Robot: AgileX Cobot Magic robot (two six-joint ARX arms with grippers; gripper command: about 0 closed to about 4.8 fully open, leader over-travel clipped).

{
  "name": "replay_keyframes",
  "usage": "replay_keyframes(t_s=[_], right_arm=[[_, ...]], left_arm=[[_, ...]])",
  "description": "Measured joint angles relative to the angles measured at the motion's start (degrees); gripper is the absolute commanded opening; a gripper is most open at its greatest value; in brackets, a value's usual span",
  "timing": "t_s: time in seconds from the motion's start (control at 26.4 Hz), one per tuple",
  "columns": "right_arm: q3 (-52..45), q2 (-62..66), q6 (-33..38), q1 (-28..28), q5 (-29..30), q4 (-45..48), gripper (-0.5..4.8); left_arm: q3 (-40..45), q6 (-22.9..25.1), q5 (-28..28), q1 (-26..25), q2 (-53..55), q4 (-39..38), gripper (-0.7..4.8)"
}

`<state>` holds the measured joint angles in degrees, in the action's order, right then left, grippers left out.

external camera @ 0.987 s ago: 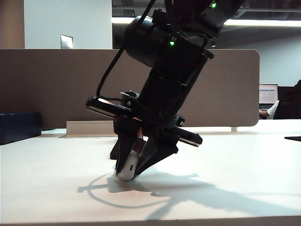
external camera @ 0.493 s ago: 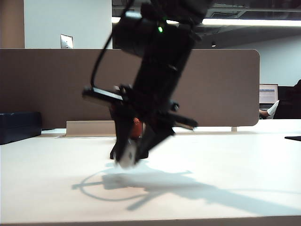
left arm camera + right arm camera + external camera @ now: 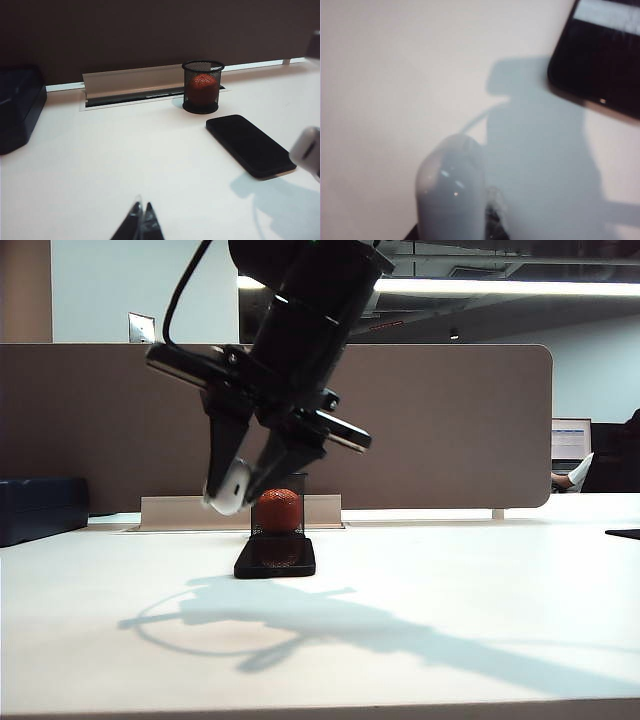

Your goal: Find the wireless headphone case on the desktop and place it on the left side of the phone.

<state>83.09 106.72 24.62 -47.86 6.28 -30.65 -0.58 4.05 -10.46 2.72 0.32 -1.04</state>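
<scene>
My right gripper (image 3: 236, 496) hangs in the air above the desktop (image 3: 470, 590), shut on the white wireless headphone case (image 3: 227, 490). The case sticks out below the fingertips, up and to the left of the black phone (image 3: 275, 556) in the exterior view. In the right wrist view the case (image 3: 451, 190) fills the space between the jaws, with the phone's corner (image 3: 600, 60) off to one side on the table below. The left wrist view shows the phone (image 3: 250, 145) lying flat and the case (image 3: 307, 150) at the frame's edge. My left gripper (image 3: 141, 212) is shut and empty, high over bare table.
A black mesh cup with an orange ball (image 3: 280, 510) stands just behind the phone. A grey cable tray (image 3: 190, 512) and the brown partition (image 3: 100, 420) run along the far edge. A dark blue box (image 3: 40, 508) sits at the far left.
My right gripper has lifted the case off the table and swung up and to the left. The phone and mesh cup behind it have come into view. The left arm has stayed still.
</scene>
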Motion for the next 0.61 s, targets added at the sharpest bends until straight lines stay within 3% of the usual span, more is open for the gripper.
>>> replay_keyframes(t_s=[0.3, 0.61], right_arm=[[1.7, 0.0, -0.4, 4.0, 3.1, 5.4, 0.83], [10.9, 6.8, -0.5, 6.2, 7.5, 6.2, 0.83]], left_arm=[[0.0, 0.0, 0.0, 0.0, 0.0, 0.0, -0.05], [0.0, 0.0, 0.0, 0.0, 0.0, 0.0, -0.05]])
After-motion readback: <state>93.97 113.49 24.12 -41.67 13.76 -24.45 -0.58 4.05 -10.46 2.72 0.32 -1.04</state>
